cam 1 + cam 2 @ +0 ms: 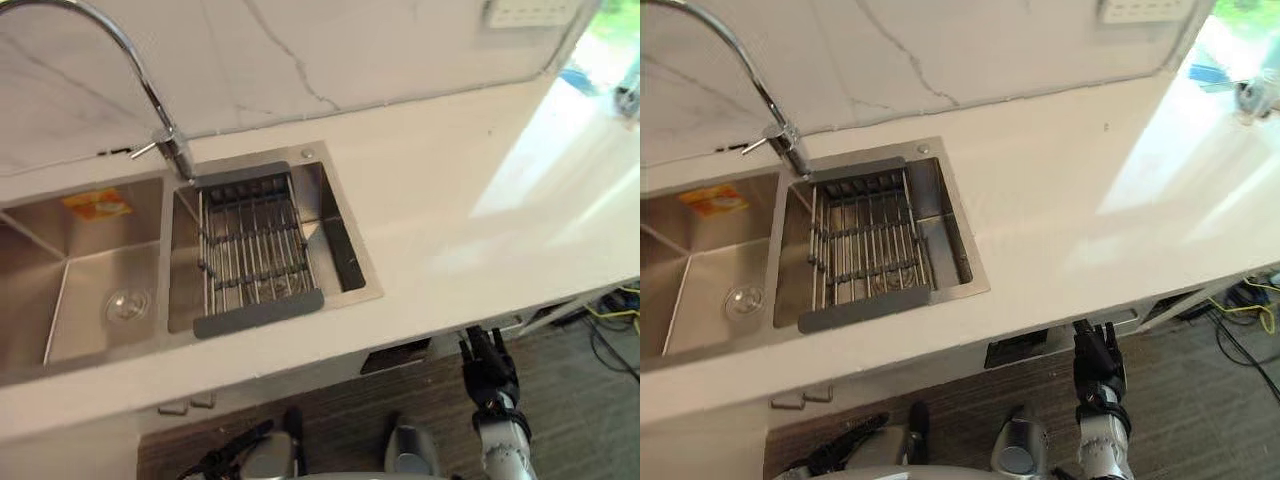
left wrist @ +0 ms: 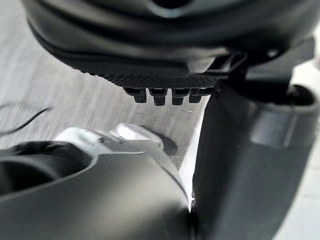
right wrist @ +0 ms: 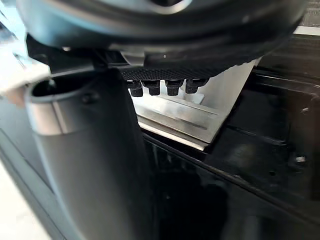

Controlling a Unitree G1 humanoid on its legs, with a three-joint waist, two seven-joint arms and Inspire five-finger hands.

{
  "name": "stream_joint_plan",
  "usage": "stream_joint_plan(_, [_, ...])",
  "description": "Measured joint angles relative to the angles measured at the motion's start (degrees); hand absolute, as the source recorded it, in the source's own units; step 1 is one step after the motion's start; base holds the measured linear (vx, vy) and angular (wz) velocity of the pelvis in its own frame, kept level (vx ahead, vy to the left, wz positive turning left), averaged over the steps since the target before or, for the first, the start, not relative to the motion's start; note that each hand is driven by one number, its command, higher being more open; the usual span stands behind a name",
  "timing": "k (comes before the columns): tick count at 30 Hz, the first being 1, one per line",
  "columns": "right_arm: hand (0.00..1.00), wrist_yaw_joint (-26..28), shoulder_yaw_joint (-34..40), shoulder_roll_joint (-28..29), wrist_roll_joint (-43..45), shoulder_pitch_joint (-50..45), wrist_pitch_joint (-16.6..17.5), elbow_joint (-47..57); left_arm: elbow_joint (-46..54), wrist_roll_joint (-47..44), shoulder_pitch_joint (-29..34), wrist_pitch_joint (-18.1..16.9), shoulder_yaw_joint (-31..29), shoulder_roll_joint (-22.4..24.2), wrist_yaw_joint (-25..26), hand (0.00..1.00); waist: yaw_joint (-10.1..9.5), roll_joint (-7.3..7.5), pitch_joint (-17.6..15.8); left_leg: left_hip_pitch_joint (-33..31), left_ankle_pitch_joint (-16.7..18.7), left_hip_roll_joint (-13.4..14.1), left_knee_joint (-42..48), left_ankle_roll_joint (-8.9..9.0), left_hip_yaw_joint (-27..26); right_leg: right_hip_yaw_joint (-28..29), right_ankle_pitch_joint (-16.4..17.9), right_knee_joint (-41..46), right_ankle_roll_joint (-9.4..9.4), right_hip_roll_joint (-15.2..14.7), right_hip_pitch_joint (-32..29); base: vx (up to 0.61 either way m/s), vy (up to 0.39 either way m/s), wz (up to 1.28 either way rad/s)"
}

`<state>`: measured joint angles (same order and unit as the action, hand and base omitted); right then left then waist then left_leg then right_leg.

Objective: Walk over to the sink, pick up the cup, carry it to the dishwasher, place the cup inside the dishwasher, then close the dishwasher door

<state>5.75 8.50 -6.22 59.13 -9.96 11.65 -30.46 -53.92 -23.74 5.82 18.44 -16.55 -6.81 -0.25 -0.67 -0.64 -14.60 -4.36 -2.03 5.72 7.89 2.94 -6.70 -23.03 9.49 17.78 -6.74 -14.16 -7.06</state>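
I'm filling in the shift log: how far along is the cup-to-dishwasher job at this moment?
Done: the walk and loading the cup, it seems; the sink with its rack lies just ahead. In hand: nothing; the right hand hangs open below the counter edge, and the left hand is empty too. Left: at most closing the dishwasher door.

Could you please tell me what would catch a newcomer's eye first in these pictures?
The steel double sink set in the white counter draws the eye first, a wire rack lying in its right basin and a curved tap arching above it. An orange patch shows in the left basin. The right hand hangs open below the counter's front edge, holding nothing.
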Motion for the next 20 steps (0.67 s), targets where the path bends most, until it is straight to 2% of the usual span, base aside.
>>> stream_joint_plan(1, [1.00, 0.0, -0.6, 0.6, -0.5, -0.3, 0.3, 0.0, 0.0, 0.0, 0.1, -0.1, 0.0, 0.0, 0.2, 1.00, 0.02, -0.16, 0.1, 0.0, 0.3, 0.6, 0.4, 0.29, -1.1, -0.8, -0.8, -1.9, 0.14, 1.1, 0.8, 0.11, -0.142, 0.29])
stream_joint_plan(2, [1.00, 0.0, -1.5, 1.5, -2.8, -1.4, 1.3, 0.4, 0.0, 0.1, 0.1, -0.2, 0.0, 0.1, 0.7, 1.00, 0.07, -0.94, 0.6, 0.5, 1.3, 1.8, -0.6, 0.52, -3.1, -1.9, -2.1, -5.4, 0.45, 3.7, 2.3, 0.11, -0.091, 0.15])
stream_joint_plan(3, [1.00, 0.0, -2.8, 2.1, -5.9, -2.3, 1.8, 0.4, -0.1, 0.1, 0.1, -0.7, -0.4, 0.3, 1.2, 1.00, -0.19, -0.62, 0.6, 1.1, 0.8, 2.8, -2.7, 1.35, -3.6, -2.0, -3.3, -8.0, 0.82, 5.4, 3.1, 0.08, -0.098, 0.08])
stream_joint_plan(5, [1.00, -0.1, -4.3, 3.0, -11.0, -4.2, 1.7, 0.1, -0.3, 0.1, 0.4, -1.5, -1.7, 1.5, 2.1, 1.00, -0.70, -0.66, 0.9, 2.5, 0.3, 3.5, -5.5, 1.91, -4.7, -1.9, -5.1, -11.6, 1.29, 7.0, 4.5, 0.06, -0.096, -0.11])
stream_joint_plan(9, [1.00, -0.6, -4.1, 4.4, -19.5, -5.3, 0.5, -7.2, -1.0, 0.1, 1.6, -1.8, -1.4, 2.2, 3.0, 1.00, 0.06, -1.24, 2.3, 5.7, -0.1, 3.2, -8.7, 2.56, -7.2, -0.1, -9.4, -13.8, 3.86, 7.3, 6.1, 0.14, -0.038, -0.17])
stream_joint_plan(12, [1.00, 0.1, -0.1, 4.1, -24.3, -6.2, 0.1, -13.4, -1.8, 0.0, 2.2, -2.6, -0.2, 2.4, 2.5, 1.00, 0.63, -1.77, 3.9, 7.8, -0.5, 3.2, -9.7, 3.14, -8.2, 0.5, -10.3, -14.0, 3.94, 7.6, 6.9, 0.21, -0.022, -0.14])
stream_joint_plan(14, [1.00, 0.2, 1.0, 4.1, -25.5, -6.7, -0.1, -16.5, -2.1, 0.0, 2.2, -3.5, 0.8, 2.2, 1.7, 1.00, 0.82, -1.60, 4.5, 8.3, -0.3, 3.2, -9.7, 3.41, -8.5, 0.7, -10.3, -14.6, 3.92, 7.6, 7.5, 0.17, -0.024, -0.08])
stream_joint_plan(18, [1.00, -0.2, 2.5, 3.4, -27.4, -6.4, 0.8, -21.0, -1.9, 1.1, 2.2, -8.9, 4.3, 1.6, -2.1, 1.00, 1.59, -1.13, 5.0, 10.1, -0.2, 2.7, -9.9, 3.56, -10.6, 1.2, -10.3, -16.1, 3.84, 7.5, 9.7, 0.09, 0.004, -0.06])
stream_joint_plan(20, [1.00, -1.0, 3.3, 3.1, -27.6, -6.0, 0.5, -23.6, -1.5, 1.2, 1.9, -9.8, 6.2, 1.4, -3.9, 1.00, 1.60, -0.91, 5.5, 10.5, -0.2, 2.6, -9.9, 3.57, -11.2, 1.2, -10.5, -16.9, 3.52, 7.5, 10.4, 0.02, 0.005, -0.03])
